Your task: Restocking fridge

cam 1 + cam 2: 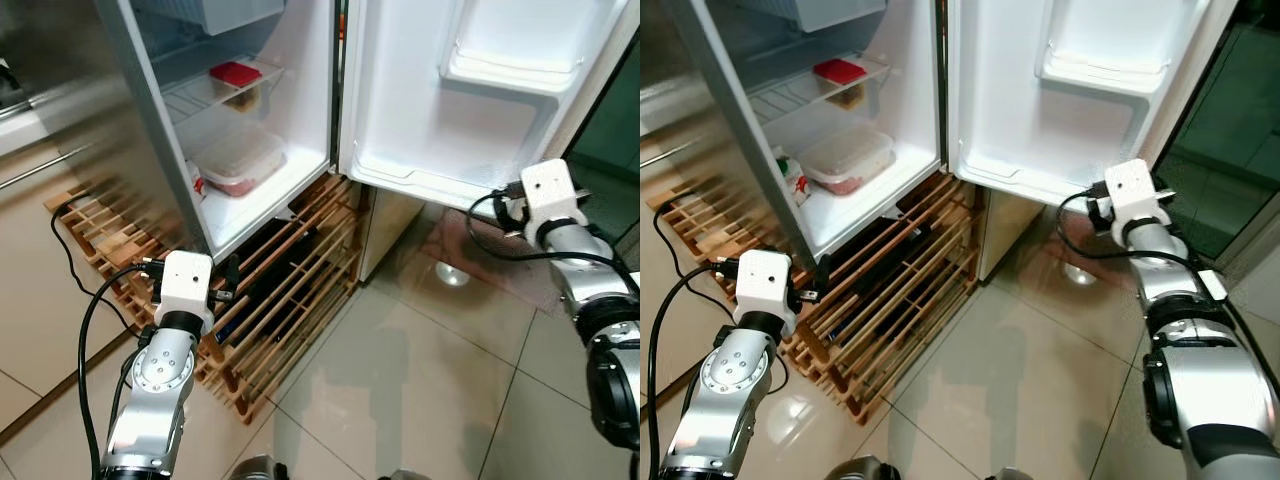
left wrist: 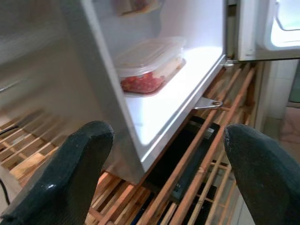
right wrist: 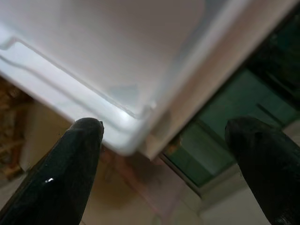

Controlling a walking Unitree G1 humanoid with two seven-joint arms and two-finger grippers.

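Both grippers spread wide and empty — the left gripper (image 2: pixel 164 173) faces the open fridge (image 1: pixel 300 100), the right gripper (image 3: pixel 173 164) the lower corner of its door (image 1: pixel 440 110). A clear lidded container of red food (image 1: pixel 238 160) sits on the fridge floor — a red-lidded box (image 1: pixel 236 75) on the wire shelf above.

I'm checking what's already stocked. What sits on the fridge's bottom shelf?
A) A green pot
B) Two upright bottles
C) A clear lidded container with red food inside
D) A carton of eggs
C: the clear lidded container lies flat on the fridge's bottom shelf, and the left wrist view shows red food through its wall.
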